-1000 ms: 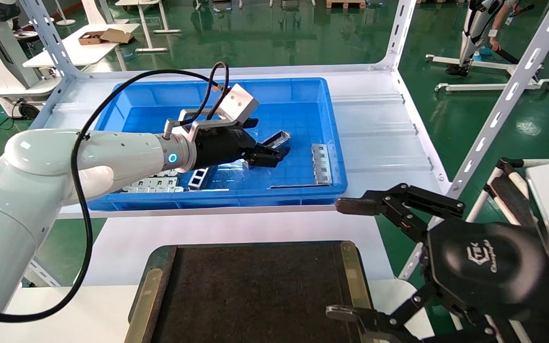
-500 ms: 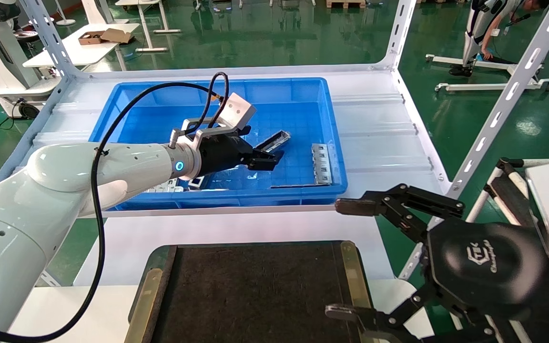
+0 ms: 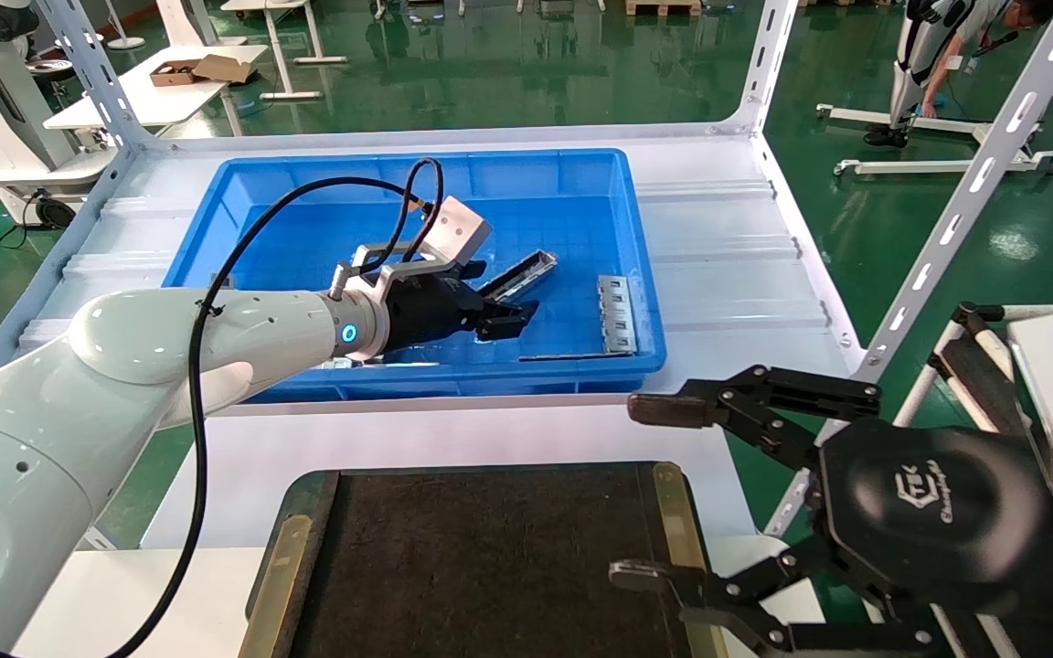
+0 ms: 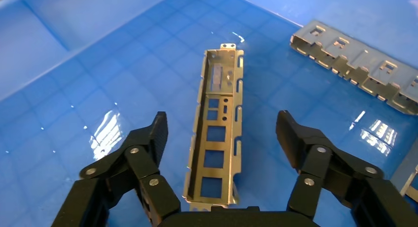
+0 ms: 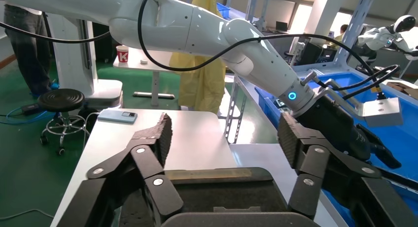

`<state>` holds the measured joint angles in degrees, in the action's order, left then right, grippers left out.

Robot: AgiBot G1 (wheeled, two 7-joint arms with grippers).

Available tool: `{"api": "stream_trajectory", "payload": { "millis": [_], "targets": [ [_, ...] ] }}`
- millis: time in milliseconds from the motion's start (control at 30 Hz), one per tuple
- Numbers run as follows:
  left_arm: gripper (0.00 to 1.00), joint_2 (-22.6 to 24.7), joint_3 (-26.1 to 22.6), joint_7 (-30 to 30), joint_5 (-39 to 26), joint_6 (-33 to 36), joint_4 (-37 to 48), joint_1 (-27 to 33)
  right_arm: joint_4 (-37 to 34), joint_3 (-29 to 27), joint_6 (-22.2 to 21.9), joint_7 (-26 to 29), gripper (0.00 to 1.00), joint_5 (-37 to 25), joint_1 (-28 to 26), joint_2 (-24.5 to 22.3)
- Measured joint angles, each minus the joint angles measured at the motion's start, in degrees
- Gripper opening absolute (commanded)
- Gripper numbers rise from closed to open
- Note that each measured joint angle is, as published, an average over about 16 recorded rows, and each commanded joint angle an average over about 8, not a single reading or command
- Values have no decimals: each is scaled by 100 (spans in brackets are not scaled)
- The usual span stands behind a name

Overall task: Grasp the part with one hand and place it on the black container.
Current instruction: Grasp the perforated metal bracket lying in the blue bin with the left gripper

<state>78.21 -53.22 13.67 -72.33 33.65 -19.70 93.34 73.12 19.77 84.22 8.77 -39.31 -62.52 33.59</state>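
Observation:
The part (image 3: 522,273), a narrow silver U-channel bar with slots along its side, lies flat on the floor of the blue bin (image 3: 581,164). My left gripper (image 3: 510,320) is open and low in the bin at the bar's near end. In the left wrist view the part (image 4: 217,133) lies lengthwise between the two spread fingers (image 4: 156,133), with a gap on each side. The black container (image 3: 490,567) sits at the front, empty. My right gripper (image 3: 645,493) hangs open and empty over the container's right edge; it also shows in the right wrist view (image 5: 226,133) above the felt floor (image 5: 217,197).
A silver channel-shaped bracket with square cutouts (image 3: 618,313) lies at the bin's right; it also shows in the left wrist view (image 4: 355,64). More metal pieces lie under my left arm. A slanted white shelf upright (image 3: 947,228) stands at the right.
My left gripper has dropped lower in the bin and drawn back slightly, still open at the bar's near end. My right gripper has closed a little.

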Motion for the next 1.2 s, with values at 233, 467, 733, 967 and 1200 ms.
{"api": "stream_trajectory", "payload": {
  "millis": [233,467,733,967,1200],
  "targets": [
    [0,-11,-215,-11,199,-31,44,2,0,1,0,0,0,1,0,0],
    [0,-16,-370,-61,393,-51,126,19,0,2,-1,-1,0,1,0,-1],
    [0,-19,-509,-118,610,-62,201,44,0,2,-1,-1,0,2,-1,-1],
    [0,-31,-584,-148,822,-19,252,82,0,3,-1,-2,0,2,-1,-1],
    [0,-73,-541,-246,1126,235,299,186,0,4,-2,-2,0,3,-1,-2]
  ]
}}
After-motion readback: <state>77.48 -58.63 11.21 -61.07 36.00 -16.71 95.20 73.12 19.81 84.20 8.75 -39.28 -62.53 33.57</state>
